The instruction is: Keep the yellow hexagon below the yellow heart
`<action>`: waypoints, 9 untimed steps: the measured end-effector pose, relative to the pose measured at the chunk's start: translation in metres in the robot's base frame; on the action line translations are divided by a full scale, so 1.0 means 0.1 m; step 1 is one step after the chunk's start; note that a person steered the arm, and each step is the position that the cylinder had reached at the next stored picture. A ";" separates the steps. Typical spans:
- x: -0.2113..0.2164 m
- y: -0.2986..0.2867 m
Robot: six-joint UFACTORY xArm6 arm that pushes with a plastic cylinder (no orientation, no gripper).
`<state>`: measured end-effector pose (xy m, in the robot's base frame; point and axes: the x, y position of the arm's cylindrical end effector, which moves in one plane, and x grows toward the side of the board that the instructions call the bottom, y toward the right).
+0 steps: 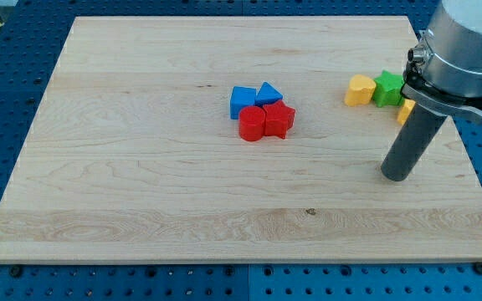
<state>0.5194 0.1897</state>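
The yellow heart (359,89) lies at the view's upper right of the wooden board. A green star-like block (387,89) touches its right side. A second yellow block (405,112), likely the hexagon, sits just below and to the right of the green block, mostly hidden behind the rod. My tip (396,176) rests on the board below these blocks, about two block widths under the hidden yellow block, touching nothing.
A cluster sits near the board's middle: a blue cube (242,101), a blue triangle (269,94), a red cylinder (252,124) and a red star-like block (279,120), all touching. The board's right edge (463,150) is close to my tip.
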 end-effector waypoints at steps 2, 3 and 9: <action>-0.04 0.62; -0.40 0.84; -0.99 0.87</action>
<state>0.4201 0.2767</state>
